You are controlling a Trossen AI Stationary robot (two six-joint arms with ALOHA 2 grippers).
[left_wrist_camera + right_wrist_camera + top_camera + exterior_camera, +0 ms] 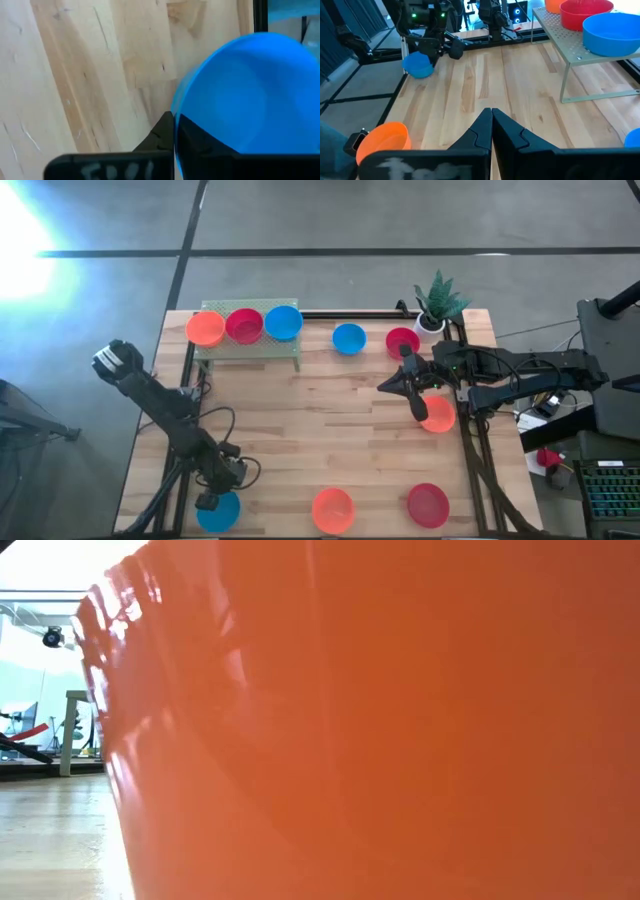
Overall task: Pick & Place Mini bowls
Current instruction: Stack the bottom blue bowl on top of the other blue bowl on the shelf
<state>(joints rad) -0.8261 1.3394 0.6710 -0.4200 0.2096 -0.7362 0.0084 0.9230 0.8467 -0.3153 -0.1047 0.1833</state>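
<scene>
Several mini bowls stand about the wooden table. My left gripper (pixel 212 502) (pixel 175 117) is at the near left edge, shut on a blue bowl (pixel 220 512) (pixel 250 95) (pixel 417 65). An orange bowl (pixel 333 510) and a red bowl (pixel 428 505) sit along the near edge. More bowls, one orange (pixel 206 328), one red (pixel 244 326) and one blue (pixel 284 322), rest on a green perforated shelf (pixel 250 348). My right gripper (pixel 385 387) (pixel 491 114) hangs shut over the table's right middle, touching nothing. My left gripper has the blue bowl by its rim (pixel 178 102), one finger (pixel 159 137) outside the wall and the other inside the hollow. The fingers slant down toward the table's near edge. Whether the bowl's base is on the table or lifted clear does not show.
A blue bowl (pixel 348 338) and a red bowl (pixel 402 340) stand at the far middle, an orange one (pixel 438 416) lies beside my right arm. A white plant pot (pixel 432 320) stands at the far right. An orange bowl (pixel 400 720) fills the low view.
</scene>
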